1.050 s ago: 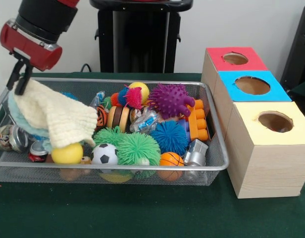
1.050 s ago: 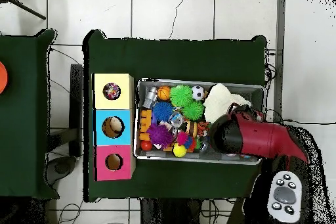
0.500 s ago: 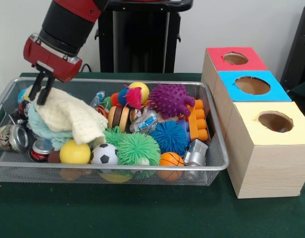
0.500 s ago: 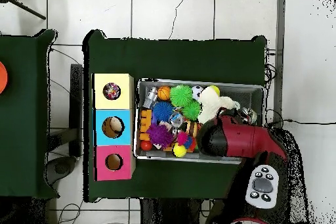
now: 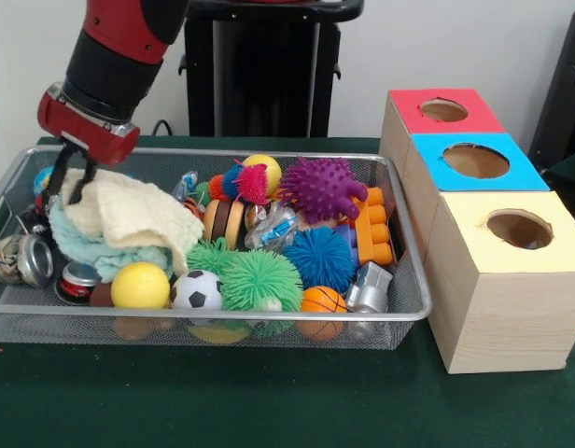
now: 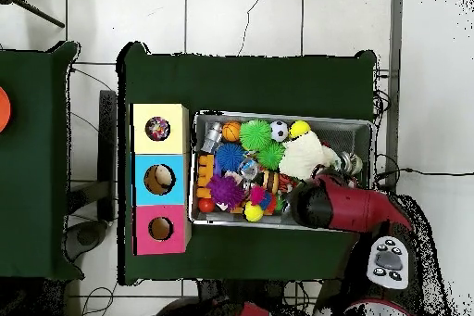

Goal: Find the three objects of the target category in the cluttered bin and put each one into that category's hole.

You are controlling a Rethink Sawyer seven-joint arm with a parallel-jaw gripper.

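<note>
I have lowered the gripper [image 5: 68,182] back into the upper left of the wire bin [image 5: 222,322], and the cream knitted cloth [image 5: 129,217] it lifted a second ago now lies slumped over a pale blue cloth [image 5: 91,252]; the fingers reach the cloth's top edge, but I cannot tell whether they pinch it. Nothing has gone toward the three boxes [image 5: 474,196] at right. Spiky balls [image 5: 259,278], a yellow ball [image 5: 140,286] and cans [image 5: 21,259] crowd the bin, so I judge the search unfinished.

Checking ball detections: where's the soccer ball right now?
Front view: the soccer ball sits at the wire bin's near edge, left of centre, between the yellow ball and the green spiky ball.
</note>
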